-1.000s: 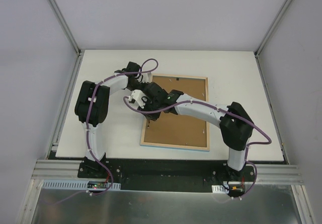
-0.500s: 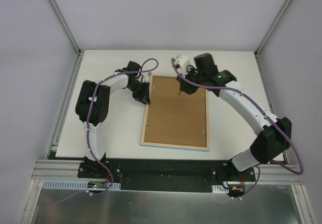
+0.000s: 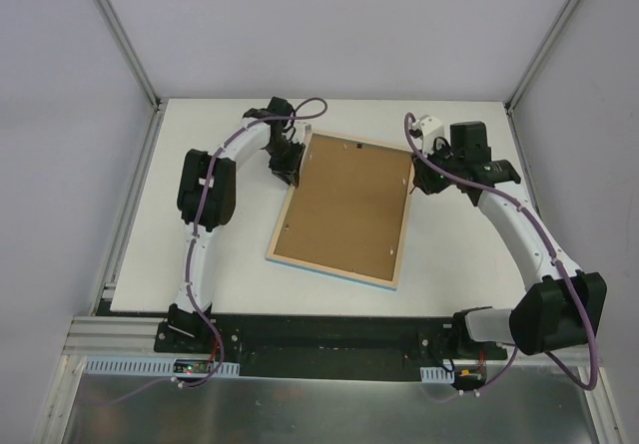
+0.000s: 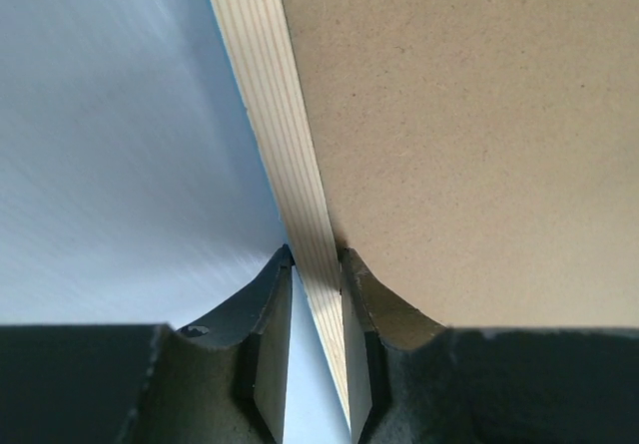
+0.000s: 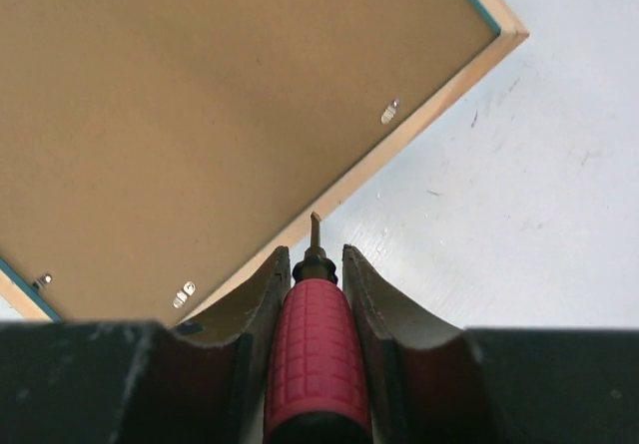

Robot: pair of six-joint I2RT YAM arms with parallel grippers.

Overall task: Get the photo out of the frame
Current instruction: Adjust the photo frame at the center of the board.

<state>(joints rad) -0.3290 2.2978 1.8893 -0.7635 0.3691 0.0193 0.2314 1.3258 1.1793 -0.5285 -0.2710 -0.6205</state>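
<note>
The frame (image 3: pixel 396 256) lies face down on the white table, turned a little clockwise, its pale wood rim up and the brown backing board (image 3: pixel 344 210) filling it. The photo is hidden under the board. My left gripper (image 3: pixel 290 172) is shut on the frame's far left rim (image 4: pixel 300 165). My right gripper (image 3: pixel 423 177) is shut on a red-handled tool (image 5: pixel 315 354) whose small bent metal tip (image 5: pixel 316 226) sits at the rim on the frame's right side (image 5: pixel 399 145). Small metal tabs (image 5: pixel 389 113) hold the board in.
The white table (image 3: pixel 469 254) ends at grey walls left, right and behind. A black rail (image 3: pixel 319 329) runs along the near edge by the arm bases. More tabs show on the frame's near edge (image 3: pixel 362 255).
The right arm swung from the frame's left side across to its right edge. The left arm stretched farther back and the frame turned clockwise, its far end shifting right.
</note>
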